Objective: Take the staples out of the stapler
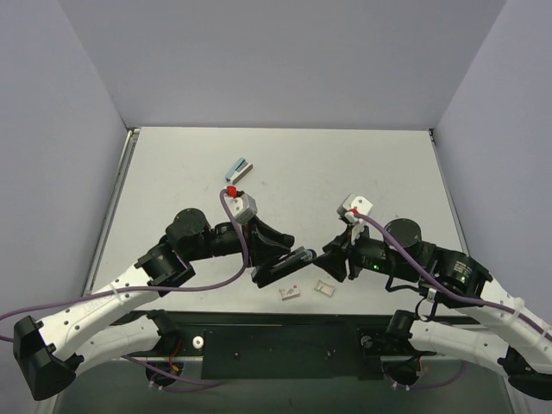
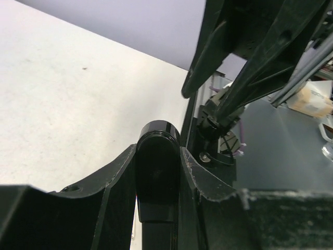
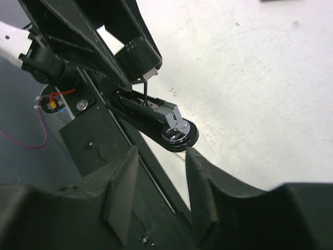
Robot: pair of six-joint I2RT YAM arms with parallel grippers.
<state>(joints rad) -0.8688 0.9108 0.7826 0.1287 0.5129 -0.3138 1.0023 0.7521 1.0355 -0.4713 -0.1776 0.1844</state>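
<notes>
Lilac walls box in a pale surface [image 1: 362, 164]. Far out on it lies the light-blue stapler [image 1: 239, 168], flat and well apart from both arms, with nothing touching it. What the arms are busy with is a slim black bar [image 3: 148, 119], held up off the surface between them. I take it for a second stapler, the one to be unloaded, though I cannot be sure from where I stand.

The left end effector [image 1: 278, 260] is clamped on that bar, a finger tight against each side, with the rounded glossy end poking out past the fingers. Held that way, the free tip points across at the other arm. A small metal fitting [image 3: 173, 122] sits exposed there, presumably the bit that has to be worked to let the staples out.

The right end effector [image 3: 161, 152] sits just short of that tip, its fingers parted and gripping nothing. It looks lined up to act on the bar while the left one steadies it.

A small printed box and a small open tray lie near the front edge, below the pair. I see no staples loose anywhere.
</notes>
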